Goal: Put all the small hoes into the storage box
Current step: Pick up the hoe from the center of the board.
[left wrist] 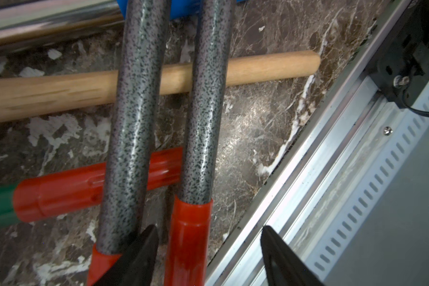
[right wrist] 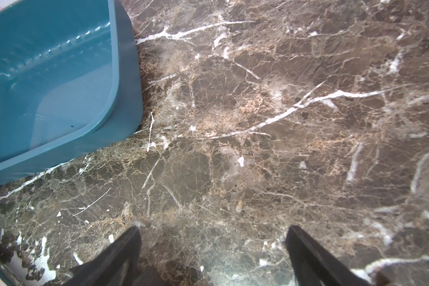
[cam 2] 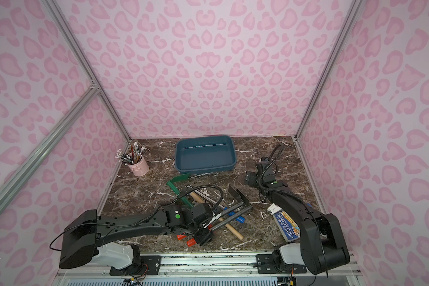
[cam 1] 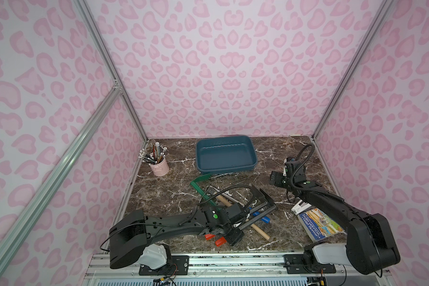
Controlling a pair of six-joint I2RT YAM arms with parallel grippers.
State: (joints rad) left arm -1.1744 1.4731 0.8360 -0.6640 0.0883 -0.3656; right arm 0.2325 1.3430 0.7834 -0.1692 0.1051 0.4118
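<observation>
Two look-alike small hoes with speckled grey shafts, dark blades (cam 1: 265, 196) and red grips lie side by side in a pile of tools. My left gripper (left wrist: 208, 250) is open and straddles the red grip (left wrist: 187, 242) of one hoe. One finger (left wrist: 139, 255) sits between the two shafts, and the other (left wrist: 282, 260) stands clear over the front rail. In both top views this gripper (cam 1: 224, 239) (cam 2: 200, 236) hangs low at the pile's near end. The teal storage box (cam 1: 254, 158) (cam 2: 233, 158) (right wrist: 126, 86) stands empty at the back. My right gripper (cam 1: 276, 178) (right wrist: 213, 247) is open over bare marble beside the box.
A green hoe (cam 1: 201, 183), a wooden handle (left wrist: 258, 66) and a blue-handled tool (cam 1: 264, 218) cross under the grey shafts. A pink cup of pencils (cam 1: 160, 167) stands back left. A book (cam 1: 320, 224) lies front right under the right arm. A metal rail (left wrist: 332, 153) edges the table front.
</observation>
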